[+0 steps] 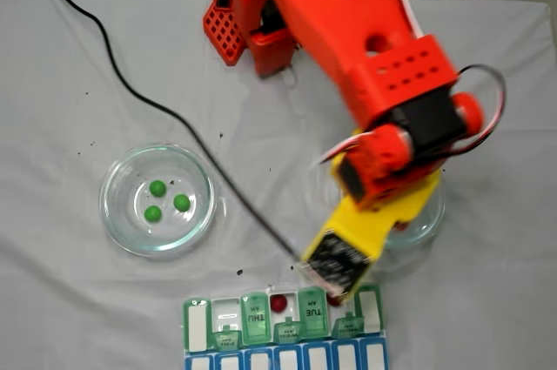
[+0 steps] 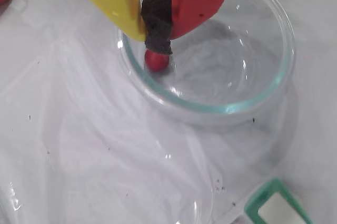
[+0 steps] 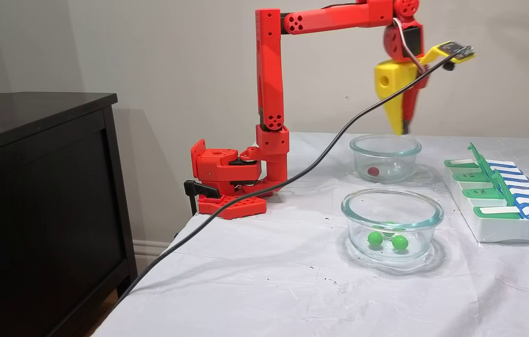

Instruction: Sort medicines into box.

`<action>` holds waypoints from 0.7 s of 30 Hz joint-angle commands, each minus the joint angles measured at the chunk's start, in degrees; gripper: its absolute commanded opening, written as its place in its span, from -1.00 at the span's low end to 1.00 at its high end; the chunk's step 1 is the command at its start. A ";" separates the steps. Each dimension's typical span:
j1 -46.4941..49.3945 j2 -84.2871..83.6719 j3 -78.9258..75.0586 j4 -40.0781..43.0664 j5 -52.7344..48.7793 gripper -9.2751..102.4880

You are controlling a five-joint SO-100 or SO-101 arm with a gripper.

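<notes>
the white plastic-covered table (image 3: pixel 255 281) carries the orange and yellow arm, whose two-finger gripper (image 3: pixel 404 131) hangs above the far round clear glass dish (image 3: pixel 385 157). the near glass dish (image 1: pixel 157 199) holds 3 bright green balls (image 1: pixel 157 188). the rectangular pill organiser with green lids (image 3: pixel 503 206) has 2 small red balls (image 1: pixel 278 303) in open compartments. in the wrist view the jaws are closed together on their black foam pad (image 2: pixel 157 21), gripping nothing; a glossy red ball (image 2: pixel 156 60) lies on the far dish's floor, seen just below the tips.
</notes>
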 commanded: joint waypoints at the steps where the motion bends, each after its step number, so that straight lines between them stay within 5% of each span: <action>1: -3.96 3.08 -0.26 -0.70 1.32 -0.84; 7: -5.80 3.34 5.80 -7.21 3.52 -0.84; 21: -3.52 -5.01 6.15 -5.45 -4.22 -0.56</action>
